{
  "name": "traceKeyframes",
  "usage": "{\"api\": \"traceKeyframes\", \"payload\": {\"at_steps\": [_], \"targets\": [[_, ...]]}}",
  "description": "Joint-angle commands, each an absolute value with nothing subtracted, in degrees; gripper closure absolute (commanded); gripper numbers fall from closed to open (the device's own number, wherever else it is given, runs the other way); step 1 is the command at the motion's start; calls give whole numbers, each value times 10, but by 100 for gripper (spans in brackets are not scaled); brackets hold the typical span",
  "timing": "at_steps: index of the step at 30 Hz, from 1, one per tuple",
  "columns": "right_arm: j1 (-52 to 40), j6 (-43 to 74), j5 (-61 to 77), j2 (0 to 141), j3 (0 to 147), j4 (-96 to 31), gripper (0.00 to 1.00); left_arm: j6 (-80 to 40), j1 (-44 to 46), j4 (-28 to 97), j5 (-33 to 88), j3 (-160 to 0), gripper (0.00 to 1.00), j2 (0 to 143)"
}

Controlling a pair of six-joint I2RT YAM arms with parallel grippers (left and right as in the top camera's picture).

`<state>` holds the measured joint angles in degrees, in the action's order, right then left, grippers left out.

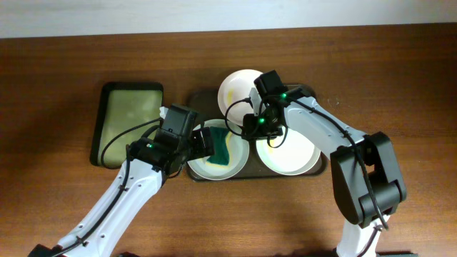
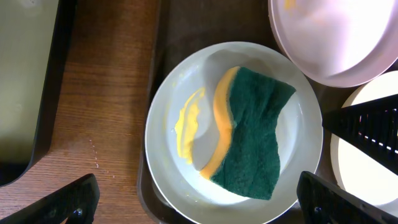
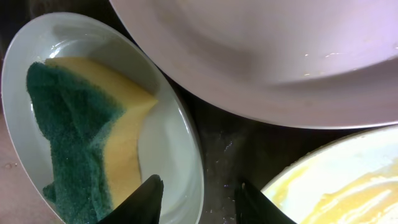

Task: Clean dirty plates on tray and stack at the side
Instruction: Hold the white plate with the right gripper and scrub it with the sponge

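Three round pale shallow plates (image 1: 289, 158) sit in the dark brown rectangular tray (image 1: 251, 174). The 12 o'clock plate (image 1: 235, 89) leans on the rim. The 4 o'clock plate (image 3: 348, 186) is streaked yellow. The 8 o'clock plate (image 2: 168, 158) holds a green-and-yellow sponge (image 2: 252, 130) beside a yellow smear (image 2: 189, 124). The left gripper (image 2: 199, 183) hangs wide and empty above it. The right gripper (image 3: 199, 193) is empty, its jaws parted either side of that plate's 3 o'clock rim.
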<state>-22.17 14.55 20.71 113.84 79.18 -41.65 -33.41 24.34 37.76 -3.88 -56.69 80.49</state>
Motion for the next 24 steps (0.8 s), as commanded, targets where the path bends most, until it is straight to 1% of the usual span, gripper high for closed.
{"api": "traceKeyframes", "payload": {"at_steps": [1,4,5,7,9,10,15,17,18,19,20,21,22,23,24], "targets": [[-225,137,210,1145,789,-411,60,-325,242,378,-39,-571,0,809],[-227,93,208,1145,789,-407,60,-325,242,378,-39,-571,0,809],[-229,90,208,1145,789,-407,59,-325,242,377,-39,-571,0,809],[-241,90,206,1151,788,-406,54,-325,242,375,-39,-571,0,809],[-255,110,156,1166,786,-402,54,-325,242,376,-39,-571,0,809],[-256,110,152,1169,786,-402,54,-325,242,376,-39,-571,0,809],[-256,110,154,1174,786,-402,68,-325,242,376,-32,-571,0,809],[-256,110,154,1181,786,-402,86,-324,242,373,-17,-571,0,810],[-256,110,154,1183,786,-401,91,-324,242,372,-17,-571,0,812],[-256,110,154,1183,786,-400,92,-314,242,368,-15,-571,1,817],[-256,109,159,1183,786,-400,92,-308,242,365,-10,-571,12,824],[-256,109,165,1183,786,-400,93,-299,242,360,8,-571,41,839],[-256,109,165,1183,786,-401,93,-299,242,354,32,-571,50,856],[-256,109,165,1183,786,-401,92,-299,242,345,50,-571,55,875],[-256,109,165,1183,786,-401,92,-299,242,336,57,-571,57,891]]}}
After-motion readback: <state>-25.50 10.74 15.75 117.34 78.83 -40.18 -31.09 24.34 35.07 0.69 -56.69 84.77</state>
